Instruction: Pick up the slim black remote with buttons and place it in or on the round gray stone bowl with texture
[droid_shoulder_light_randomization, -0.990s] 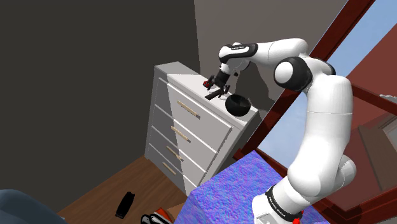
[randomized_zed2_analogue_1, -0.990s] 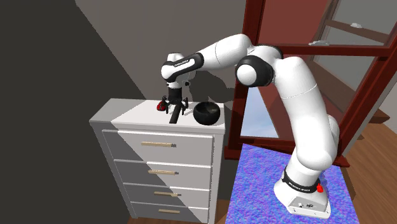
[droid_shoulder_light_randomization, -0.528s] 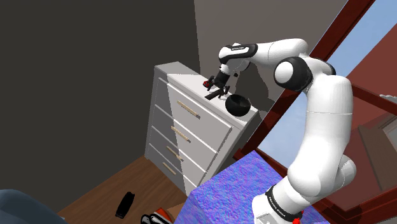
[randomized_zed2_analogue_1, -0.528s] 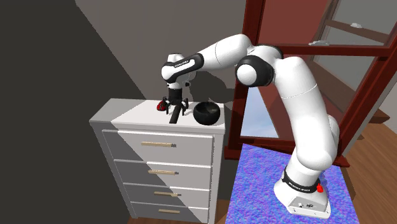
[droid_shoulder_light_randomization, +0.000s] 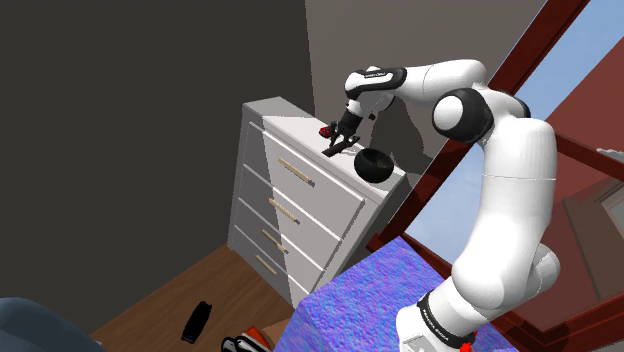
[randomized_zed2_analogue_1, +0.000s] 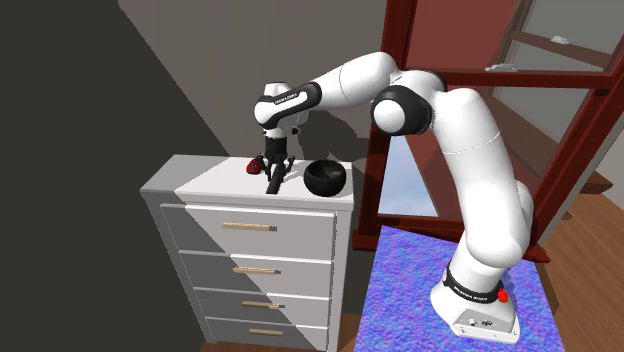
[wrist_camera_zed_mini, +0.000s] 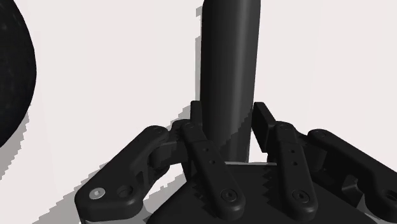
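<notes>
On the white dresser (droid_shoulder_light_randomization: 320, 215), shoulder view: slim black remote (droid_shoulder_light_randomization: 335, 150) lies flat just beside the round black bowl (droid_shoulder_light_randomization: 375, 165); hand (droid_shoulder_light_randomization: 347, 138) low over it
Second exterior view: remote (randomized_zed2_analogue_1: 271, 186) between a small red object (randomized_zed2_analogue_1: 255, 167) and the bowl (randomized_zed2_analogue_1: 325, 178)
Wrist view: fingers (wrist_camera_zed_mini: 207, 156) apart, straddling the remote; one pad meets it, a sliver of gap at the other
Risk: uneven closing may twist or skid the remote; an off-centre hold could tip it in the lift

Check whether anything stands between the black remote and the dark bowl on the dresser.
Nothing visible does. Bare dresser top separates the remote from the bowl; the small red object lies on the remote's other side, away from the bowl.
</notes>
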